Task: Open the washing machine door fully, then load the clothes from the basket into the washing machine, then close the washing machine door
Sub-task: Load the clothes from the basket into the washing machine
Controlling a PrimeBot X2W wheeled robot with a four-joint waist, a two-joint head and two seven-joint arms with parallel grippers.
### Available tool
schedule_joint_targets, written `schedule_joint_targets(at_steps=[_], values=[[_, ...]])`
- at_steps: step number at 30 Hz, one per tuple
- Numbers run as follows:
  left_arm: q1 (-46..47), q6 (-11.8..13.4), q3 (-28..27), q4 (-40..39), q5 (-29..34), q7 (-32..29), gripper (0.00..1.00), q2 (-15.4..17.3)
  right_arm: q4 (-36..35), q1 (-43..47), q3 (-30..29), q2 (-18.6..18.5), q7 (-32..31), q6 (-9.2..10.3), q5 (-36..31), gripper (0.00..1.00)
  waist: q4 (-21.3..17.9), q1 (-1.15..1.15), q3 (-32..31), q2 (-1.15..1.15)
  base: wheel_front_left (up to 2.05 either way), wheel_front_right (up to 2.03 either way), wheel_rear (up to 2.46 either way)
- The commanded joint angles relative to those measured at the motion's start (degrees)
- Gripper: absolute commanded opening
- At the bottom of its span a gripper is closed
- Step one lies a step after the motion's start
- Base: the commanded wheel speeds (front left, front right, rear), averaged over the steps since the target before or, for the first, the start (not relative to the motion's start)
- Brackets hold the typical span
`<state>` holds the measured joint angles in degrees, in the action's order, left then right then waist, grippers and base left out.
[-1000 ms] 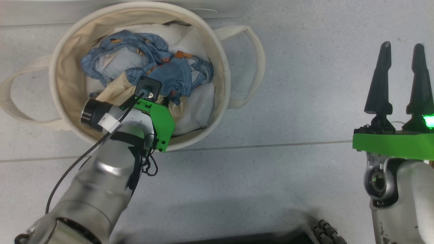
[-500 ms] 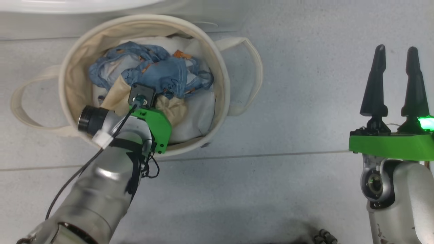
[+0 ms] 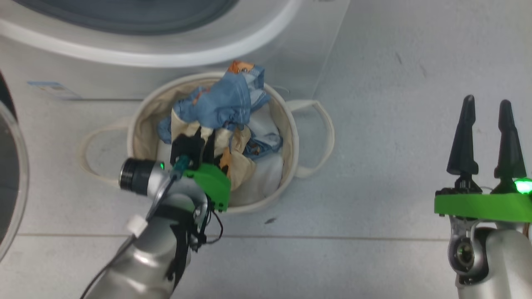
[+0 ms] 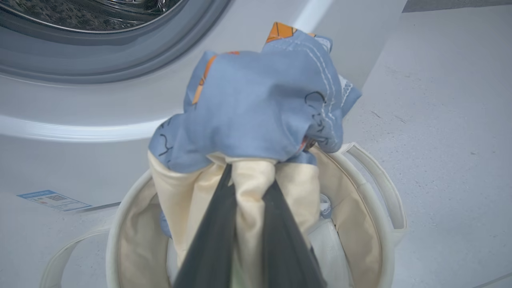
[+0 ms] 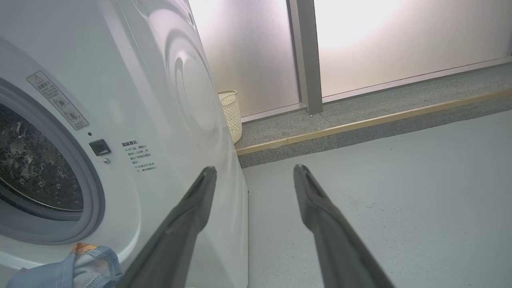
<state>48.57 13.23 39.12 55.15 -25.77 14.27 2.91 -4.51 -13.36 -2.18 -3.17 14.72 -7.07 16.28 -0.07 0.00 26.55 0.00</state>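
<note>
The clothes point(image 3: 224, 104) had risen above the basket point(image 3: 293, 137), pinched tight in the left fingers point(image 4: 216, 224), the right fingers point(image 3: 462, 137) spread and empty; the washing machine door point(image 3: 10, 174) stood open, but loading and closing were still left.

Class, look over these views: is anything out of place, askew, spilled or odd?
Nothing spilled or damaged. One oddity: the clothes stand bunched above the basket, pinched by the left gripper, blue fabric draped over cream.

Soft denim-like clothes point(image 4: 256, 108), matt canvas basket point(image 3: 145, 133), glossy white washing machine point(image 5: 160, 80)
</note>
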Motion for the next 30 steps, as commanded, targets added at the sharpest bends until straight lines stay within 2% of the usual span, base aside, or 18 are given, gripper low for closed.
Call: schedule_joint_targets(at_steps=[1,10,19,25,30], values=[[-2.7,1.0,-2.3,-3.2,1.3,0.7,0.0,2.3,-1.6,1.4,0.8,0.3,0.3,-0.42,0.7,1.0,1.9,0.0,-4.5,0.0,0.0,0.0,0.0],[-14.6,1.3,-8.6,-16.7,6.8,0.7,0.0,2.4,-1.3,6.3,0.1,0.3,0.3,-0.42,1.5,1.0,3.8,0.0,-13.0,0.0,0.0,0.0,0.0],[-24.3,-0.6,-14.0,-28.0,12.3,0.7,0.0,2.0,-1.4,10.6,-0.2,0.3,0.3,-0.42,2.7,1.0,4.8,0.0,-20.0,0.0,0.0,0.0,0.0],[-28.7,-1.7,-17.2,-32.6,13.9,0.7,0.0,1.3,-1.7,12.2,-0.1,0.3,0.3,-0.42,3.4,1.0,4.7,0.0,-21.9,0.0,0.0,0.0,0.0],[-29.6,-2.7,-19.0,-33.4,15.0,0.7,0.0,0.7,-1.8,12.8,-0.1,0.3,0.3,-0.42,3.8,1.0,4.6,0.0,-21.9,0.0,0.0,0.0,0.0]])
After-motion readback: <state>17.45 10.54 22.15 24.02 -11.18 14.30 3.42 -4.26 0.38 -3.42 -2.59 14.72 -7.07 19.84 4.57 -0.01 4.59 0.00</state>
